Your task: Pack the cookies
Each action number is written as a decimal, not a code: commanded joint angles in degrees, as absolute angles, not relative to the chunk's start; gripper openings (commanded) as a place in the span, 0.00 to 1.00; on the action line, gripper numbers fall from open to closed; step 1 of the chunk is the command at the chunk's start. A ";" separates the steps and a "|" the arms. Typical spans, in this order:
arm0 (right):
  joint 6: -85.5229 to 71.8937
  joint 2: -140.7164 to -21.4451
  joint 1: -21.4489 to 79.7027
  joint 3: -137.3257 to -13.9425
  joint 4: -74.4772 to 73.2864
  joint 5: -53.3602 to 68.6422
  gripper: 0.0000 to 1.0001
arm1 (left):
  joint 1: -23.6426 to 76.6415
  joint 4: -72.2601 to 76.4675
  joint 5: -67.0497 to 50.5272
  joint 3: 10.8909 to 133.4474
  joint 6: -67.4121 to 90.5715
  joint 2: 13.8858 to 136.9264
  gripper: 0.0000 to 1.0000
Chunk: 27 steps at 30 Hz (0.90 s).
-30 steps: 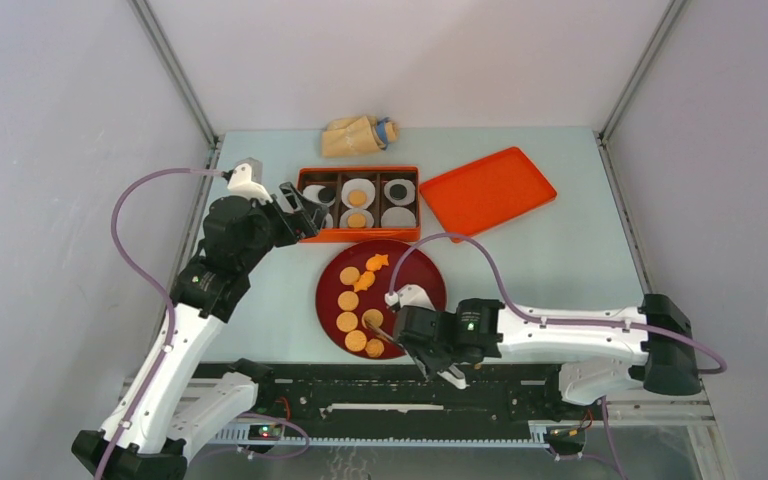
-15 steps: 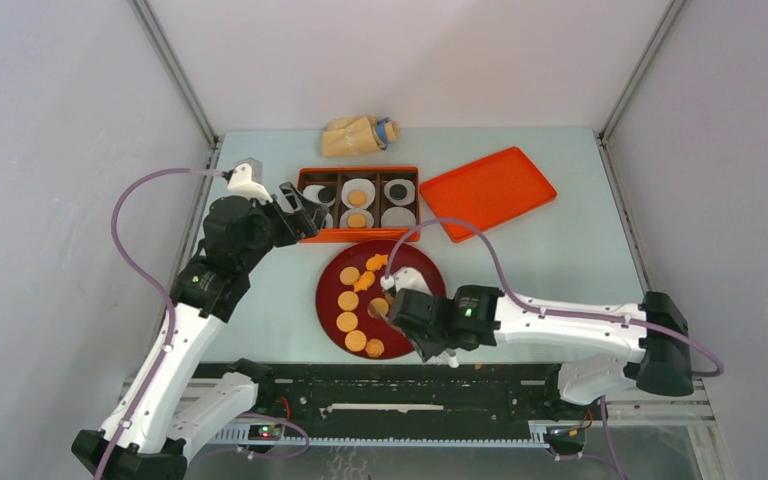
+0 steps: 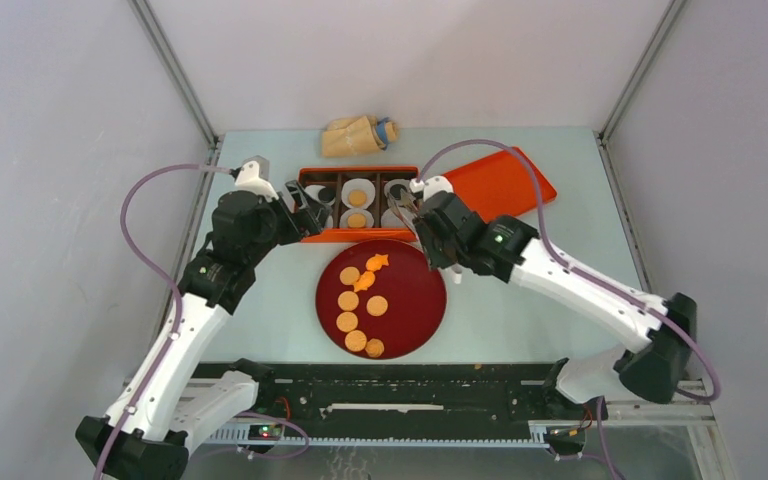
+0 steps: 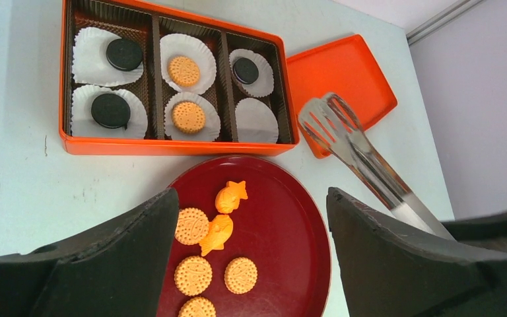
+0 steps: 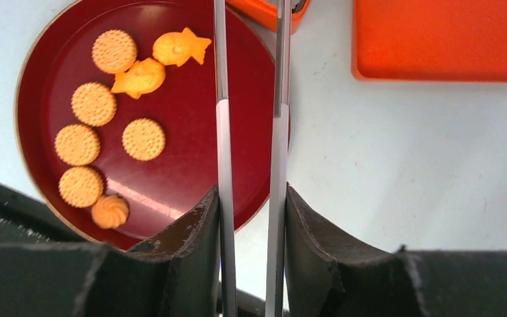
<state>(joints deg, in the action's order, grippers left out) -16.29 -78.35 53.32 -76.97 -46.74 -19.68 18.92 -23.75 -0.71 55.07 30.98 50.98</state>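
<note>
Several round orange-tan cookies (image 3: 347,299) and two orange fish-shaped pieces (image 4: 230,196) lie on the dark red plate (image 3: 415,300). The orange box (image 4: 171,146) holds white liners: black cookies (image 4: 111,110) in three of them, tan cookies (image 4: 189,117) in the middle two, and one liner (image 4: 257,121) bare. My right gripper (image 5: 251,198) is shut on metal tongs (image 5: 223,132); their tips (image 4: 330,115) hang over the box's right end with nothing seen between them. My left gripper (image 4: 251,198) is open and empty, above the box's left end (image 3: 305,205).
The orange lid (image 3: 487,190) lies right of the box, also in the right wrist view (image 5: 442,39). A tan bag (image 3: 358,135) lies at the back of the table. Side walls stand close on both sides.
My right arm has swung the tongs from the plate's near side up to the box's right end. One tan cookie has shifted slightly on the plate. The left arm barely moved.
</note>
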 commanded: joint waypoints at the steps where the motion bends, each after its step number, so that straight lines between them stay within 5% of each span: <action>1: -11.28 -83.92 50.02 -79.65 -39.24 -17.10 0.28 | 18.63 -21.45 -1.08 54.95 29.85 51.18 0.87; 14: -9.75 -89.37 46.08 -80.69 -37.41 -14.86 0.27 | 18.63 -21.44 -0.77 55.21 29.18 52.78 0.87; 27: -22.65 -74.91 67.78 -69.25 -50.68 -17.39 0.39 | 18.71 -21.19 -3.19 55.48 30.53 52.79 0.87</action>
<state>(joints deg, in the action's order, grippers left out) -14.74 -78.41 62.54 -73.36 -45.23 -16.84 18.92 -23.20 -1.32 55.07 30.50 53.28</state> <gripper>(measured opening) 0.410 0.870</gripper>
